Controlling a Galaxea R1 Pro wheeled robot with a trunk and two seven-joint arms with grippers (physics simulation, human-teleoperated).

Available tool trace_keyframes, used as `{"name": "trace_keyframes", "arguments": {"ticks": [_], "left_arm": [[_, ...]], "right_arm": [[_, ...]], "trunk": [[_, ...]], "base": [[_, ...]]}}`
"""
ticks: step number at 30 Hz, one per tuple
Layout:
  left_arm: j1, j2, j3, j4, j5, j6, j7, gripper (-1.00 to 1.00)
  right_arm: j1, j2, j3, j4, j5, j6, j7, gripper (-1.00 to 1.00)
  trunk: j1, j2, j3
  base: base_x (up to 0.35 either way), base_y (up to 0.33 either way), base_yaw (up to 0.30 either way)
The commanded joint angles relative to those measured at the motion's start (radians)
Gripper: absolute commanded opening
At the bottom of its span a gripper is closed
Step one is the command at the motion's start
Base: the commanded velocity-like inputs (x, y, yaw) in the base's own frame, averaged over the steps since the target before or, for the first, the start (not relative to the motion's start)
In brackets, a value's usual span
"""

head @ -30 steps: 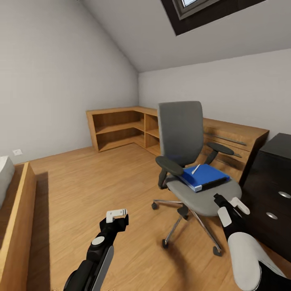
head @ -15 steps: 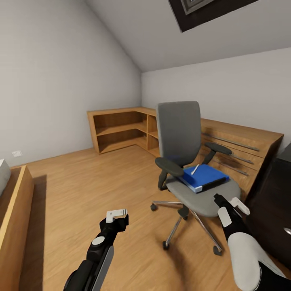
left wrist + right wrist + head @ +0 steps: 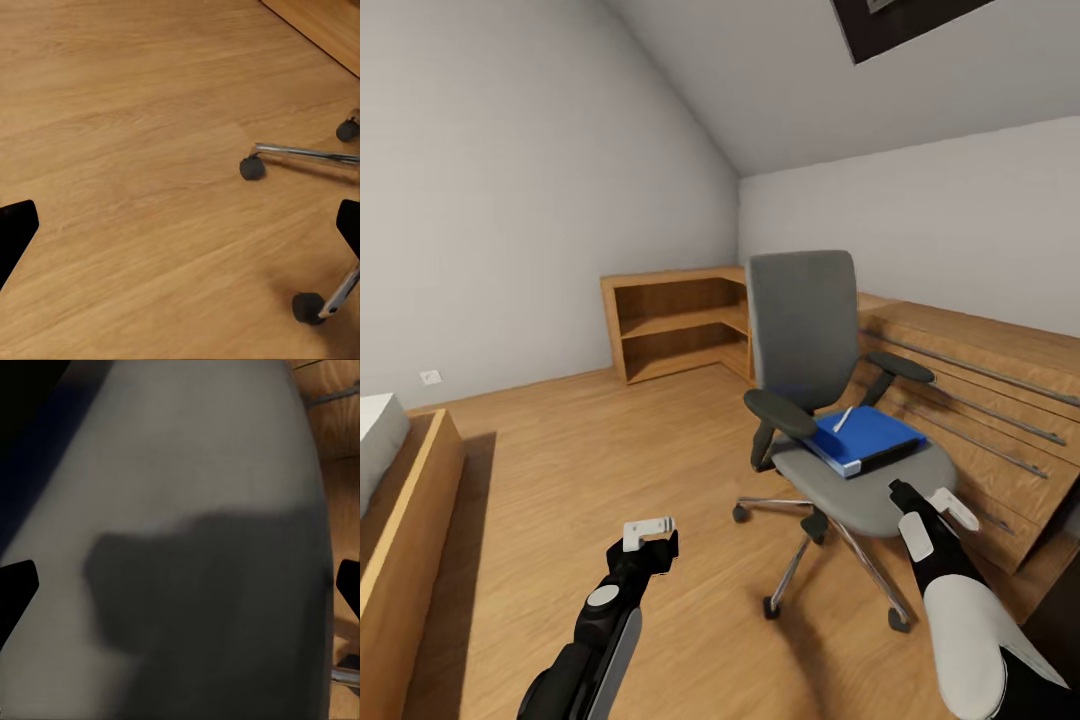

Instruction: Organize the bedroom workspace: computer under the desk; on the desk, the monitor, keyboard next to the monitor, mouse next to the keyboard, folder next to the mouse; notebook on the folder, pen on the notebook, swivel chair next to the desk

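Nearest the camera, the left tool hangs over bare wooden floor, holding nothing; in the left wrist view its two dark fingertips sit at opposite edges of the picture — spread wide, released. The right tool hovers just at the front edge of the swivel chair seat, apart from it as far as the head view tells. In the right wrist view its fingertips are likewise far apart, with the grey seat cushion between them and nothing gripped.

On the seat lies the blue folder, with a white-edged notebook tucked at its near corner and a white pen resting on top. No label or writing can be read on any of them. The chair's chrome legs and black castors stand on the floor.

Behind the chair a wooden drawer unit runs along the wall, and a corner shelf sits farther back. A bed frame is at the left.

Against half a second ago the whole view has swung — the shelf sits further right, the dark cabinet has almost left the picture — while arms and chair keep their places.
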Motion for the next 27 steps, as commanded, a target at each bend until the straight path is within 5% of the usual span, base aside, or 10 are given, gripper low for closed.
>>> {"name": "trace_keyframes", "arguments": {"ticks": [1,11,20,27], "left_arm": [[-0.001,0.000,-0.003,-0.001,0.010,0.003,0.009,1.00],[-0.001,0.000,-0.003,-0.001,0.010,0.004,0.009,1.00],[-0.001,-0.001,-0.003,-0.001,0.011,0.004,0.009,1.00],[-0.001,-0.001,-0.003,-0.001,0.011,0.004,0.009,1.00]], "right_arm": [[0.000,0.001,0.003,0.011,-0.021,0.000,0.001,1.00],[0.000,0.002,0.003,0.012,-0.020,-0.001,0.001,1.00],[0.000,0.002,0.003,0.012,-0.020,-0.001,0.001,1.00],[0.000,0.002,0.003,0.014,-0.020,-0.001,0.002,1.00]], "trunk": [[0.000,0.000,-0.001],[0.000,0.000,-0.001],[0.000,0.000,-0.001],[0.000,0.000,-0.001]], "base": [[0.300,-0.073,0.036],[0.273,-0.029,0.066],[0.022,0.000,0.249],[-0.003,0.000,0.037]]}}
